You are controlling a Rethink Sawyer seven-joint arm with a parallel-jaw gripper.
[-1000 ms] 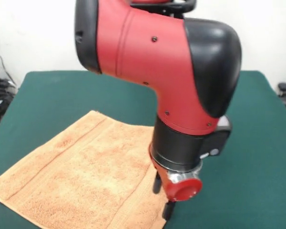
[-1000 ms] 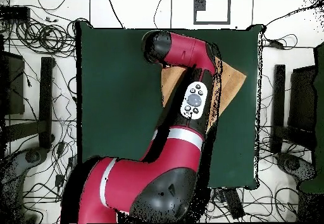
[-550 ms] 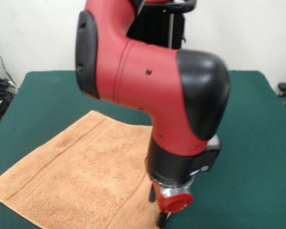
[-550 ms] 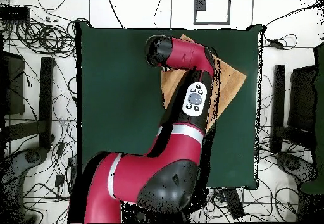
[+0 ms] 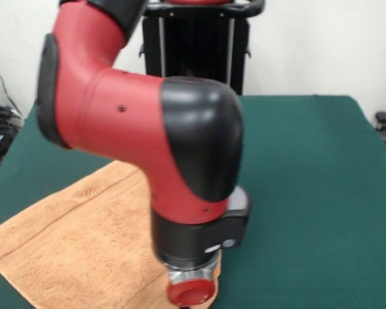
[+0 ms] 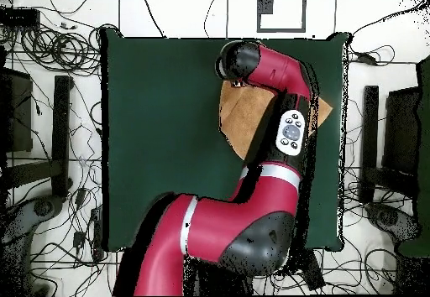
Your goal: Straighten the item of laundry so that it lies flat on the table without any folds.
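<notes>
Lying spread on the table [image 5: 309,167], towel [image 5: 71,244] toward its front-left corner in the front view, mostly flat, one border band visible along the left edge. Directly beneath the arm [image 5: 148,148], wrist low over the towel's right edge; gripper cut off below the frame, so grip state cannot be told. From overhead, towel [image 6: 248,117] sits near the far-right corner, largely covered by the arm, gripper hidden there too.

The towel [image 5: 71,244] is fluffy, looped terry cloth, matt and rough. The table [image 5: 309,193] has a matt, felt-like green top. The arm [image 5: 148,148] wears smooth, semi-gloss plastic shells.
</notes>
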